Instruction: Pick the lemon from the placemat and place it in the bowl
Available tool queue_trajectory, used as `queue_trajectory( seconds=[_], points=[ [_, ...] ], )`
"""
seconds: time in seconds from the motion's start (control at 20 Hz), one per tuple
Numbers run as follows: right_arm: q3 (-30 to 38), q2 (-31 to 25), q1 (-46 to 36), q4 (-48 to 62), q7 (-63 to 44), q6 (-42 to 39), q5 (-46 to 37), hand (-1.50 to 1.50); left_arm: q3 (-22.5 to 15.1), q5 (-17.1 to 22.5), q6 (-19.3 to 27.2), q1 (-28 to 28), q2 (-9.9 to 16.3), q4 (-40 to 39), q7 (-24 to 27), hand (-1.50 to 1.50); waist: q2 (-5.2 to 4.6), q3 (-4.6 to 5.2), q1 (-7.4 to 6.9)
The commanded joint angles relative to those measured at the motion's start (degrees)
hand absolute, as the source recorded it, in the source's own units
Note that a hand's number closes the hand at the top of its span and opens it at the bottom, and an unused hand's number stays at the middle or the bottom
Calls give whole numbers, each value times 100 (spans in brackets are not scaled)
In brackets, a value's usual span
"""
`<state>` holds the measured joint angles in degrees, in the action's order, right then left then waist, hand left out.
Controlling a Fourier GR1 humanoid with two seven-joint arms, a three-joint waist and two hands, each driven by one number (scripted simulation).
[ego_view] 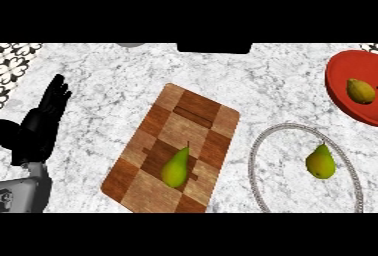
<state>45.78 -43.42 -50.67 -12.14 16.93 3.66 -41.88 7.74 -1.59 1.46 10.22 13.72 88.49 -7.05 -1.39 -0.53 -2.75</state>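
**Fruit on the board, one hand up at the left**

Here we are over the marble counter (96,65); the left hand (46,112) shows at the view's left edge, fingers straight and together, pointing up, holding nothing; the right hand is nowhere in the view. In the middle lies the wooden checkered placemat (196,117), set at a slant; on its lower part rests a yellow-green fruit (176,167), shaped like a pear rather than a lemon, stem end up. To the right sits the clear bowl with a grey rim (262,142), just beside the placemat but not touching it; a second pear-shaped fruit (320,161) lies inside it. At the upper right a red plate (341,75) runs off the edge, with a third yellowish fruit (360,91) on it; the hand is well apart from all three fruits.
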Motion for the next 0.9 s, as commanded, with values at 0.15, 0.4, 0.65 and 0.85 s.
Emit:
queue_trajectory(
  seconds=[0.15, 0.4, 0.65, 0.85],
  points=[
    [1359, -462, 244, 126, 638, -764, 1418, -150, 14, -5, 71, -58, -79, 2, 20, 0, 28, 8, 122],
    [1484, -1131, 978, 304, 700, -1661, 1566, -150, 71, 14, -35, -109, -5, -140, 199, 0, 2, 7, 104],
    [1775, -1459, 1692, 414, 990, -2442, 1887, -150, 161, 52, -10, -20, 80, -7, -38, 0, 22, -6, 177],
    [1868, -1454, 1842, 500, 973, -3036, 2059, -150, -27, -130, 173, 223, -62, 42, -245, 0, 25, -11, 158]
  ],
)
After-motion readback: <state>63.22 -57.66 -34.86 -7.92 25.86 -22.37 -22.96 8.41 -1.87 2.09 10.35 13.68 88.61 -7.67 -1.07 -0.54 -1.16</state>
